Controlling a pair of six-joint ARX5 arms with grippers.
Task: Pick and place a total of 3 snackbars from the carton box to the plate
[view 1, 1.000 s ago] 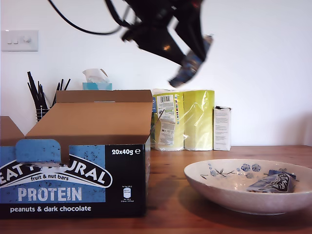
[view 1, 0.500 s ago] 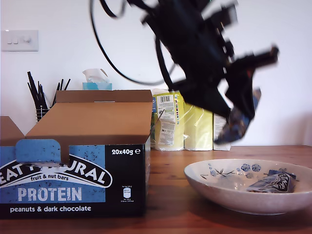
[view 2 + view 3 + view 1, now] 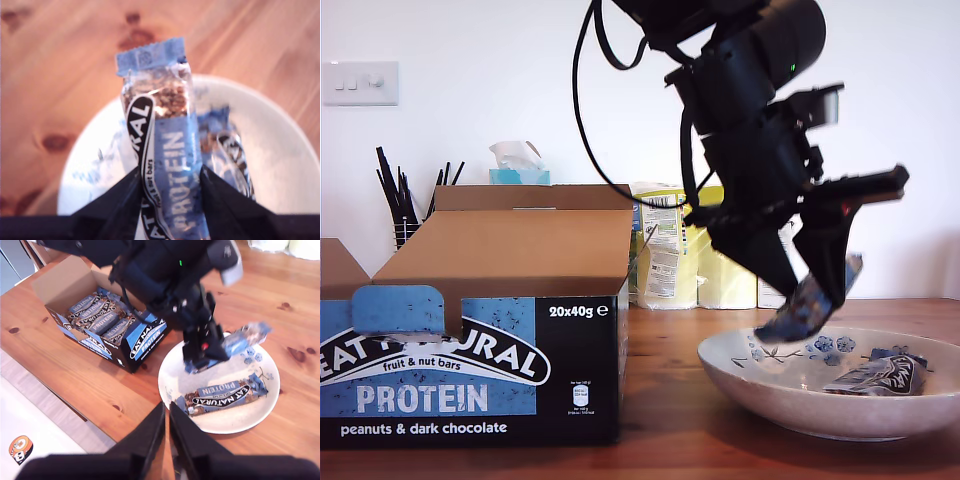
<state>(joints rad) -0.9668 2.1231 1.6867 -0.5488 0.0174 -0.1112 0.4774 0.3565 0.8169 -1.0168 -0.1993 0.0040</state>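
Bar number two is hanging over the plate (image 3: 740, 385) at this moment, so I am reading this as the placing step, not yet released. I am pinching that snack bar (image 3: 167, 165) by one end in my first hand (image 3: 167, 200), its free end sloping down toward the plate's hollow, which lets it drop flat once I let go. One bar (image 3: 220, 396) is already lying inside the plate, off to the exterior view's right, leaving room beside it. My second hand (image 3: 167, 427) is hovering well above the worktop (image 3: 75, 370), fingers pressed together and holding nothing, clear of the work. The box (image 3: 470, 370) is standing at the exterior view's left with its flaps open; about five bars (image 3: 100, 317) are showing inside. Count: two out, one outstanding.
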